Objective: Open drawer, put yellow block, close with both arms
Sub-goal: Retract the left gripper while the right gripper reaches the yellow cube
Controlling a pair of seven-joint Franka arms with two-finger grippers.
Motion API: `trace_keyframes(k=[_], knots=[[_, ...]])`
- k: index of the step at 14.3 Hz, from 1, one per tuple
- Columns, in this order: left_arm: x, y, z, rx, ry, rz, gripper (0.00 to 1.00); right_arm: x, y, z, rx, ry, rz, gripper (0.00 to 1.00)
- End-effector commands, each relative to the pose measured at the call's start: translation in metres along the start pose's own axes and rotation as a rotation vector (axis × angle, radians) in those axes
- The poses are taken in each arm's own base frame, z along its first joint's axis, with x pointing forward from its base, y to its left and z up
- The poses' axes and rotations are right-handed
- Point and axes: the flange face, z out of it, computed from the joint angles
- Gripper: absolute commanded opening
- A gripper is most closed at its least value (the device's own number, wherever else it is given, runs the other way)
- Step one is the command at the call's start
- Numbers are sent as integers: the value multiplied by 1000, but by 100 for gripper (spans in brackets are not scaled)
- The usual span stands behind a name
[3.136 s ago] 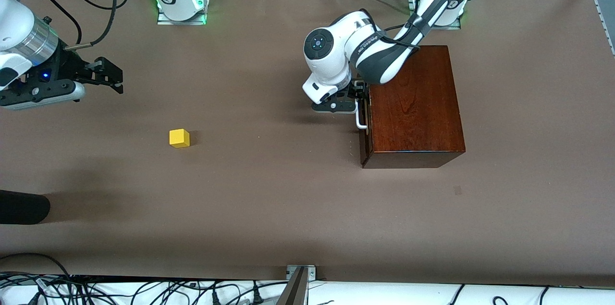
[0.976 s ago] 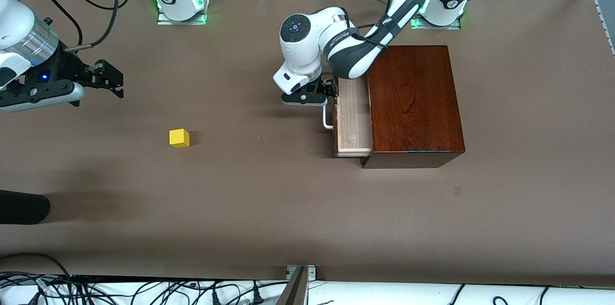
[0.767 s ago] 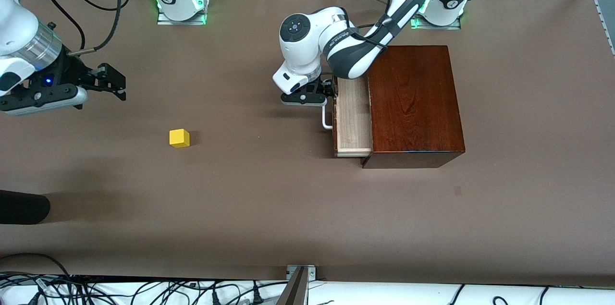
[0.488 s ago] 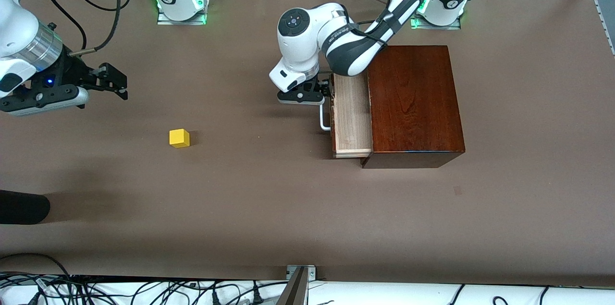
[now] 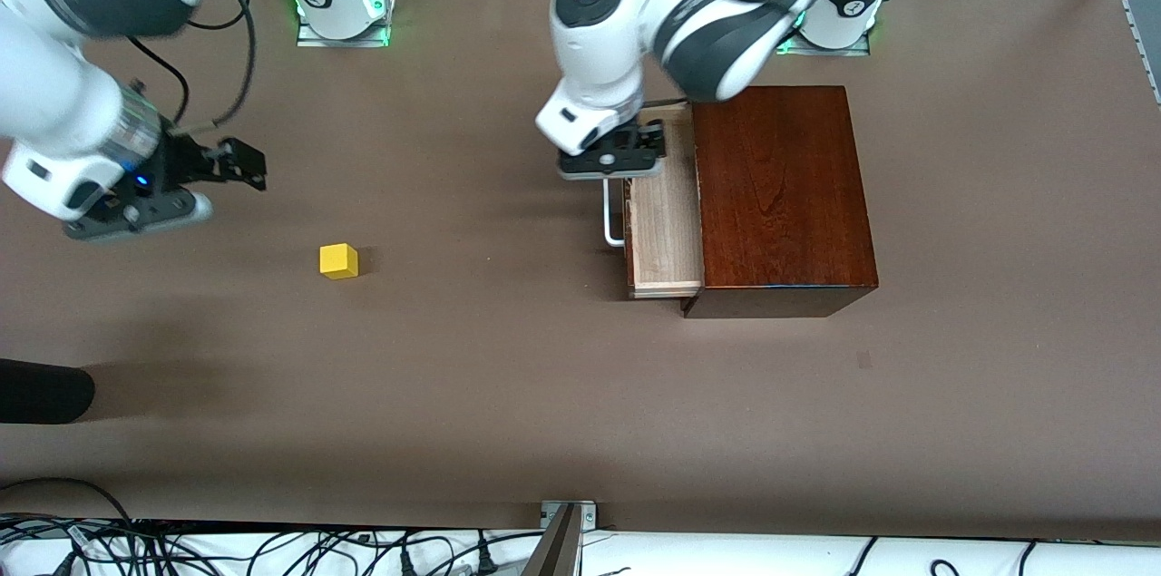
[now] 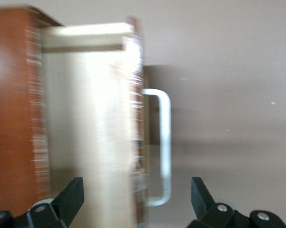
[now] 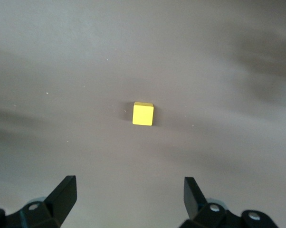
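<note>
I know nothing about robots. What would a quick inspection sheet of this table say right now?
Surface: brown table, one small dark mark near the box.
Job's things: drawer pulled partly out of the wooden box, nothing visible in it; yellow block on the table toward the right arm's end.
Clutter: nothing seen.
Grippers: left gripper open, above the drawer's white handle; right gripper open, over bare table near the block.
Cables: bundles along the table's edges.
Surroundings: dark rounded object at the edge.

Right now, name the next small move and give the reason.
Probably lower the open right end effector onto the yellow block. The drawer is already pulled out, the left end effector is open above its handle, and the block lies untouched on the table.
</note>
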Motion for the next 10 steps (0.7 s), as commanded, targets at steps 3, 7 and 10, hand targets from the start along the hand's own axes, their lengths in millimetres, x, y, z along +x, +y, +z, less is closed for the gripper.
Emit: trace_keyframes(k=[3, 7, 10], knots=[[53, -139, -64, 26, -78, 63, 100, 6, 0, 77, 18, 26, 1, 100], [103, -265, -104, -5, -122, 104, 100, -5, -1, 153, 29, 67, 23, 100], [115, -325, -112, -20, -148, 164, 100, -11, 0, 205, 20, 112, 33, 100]])
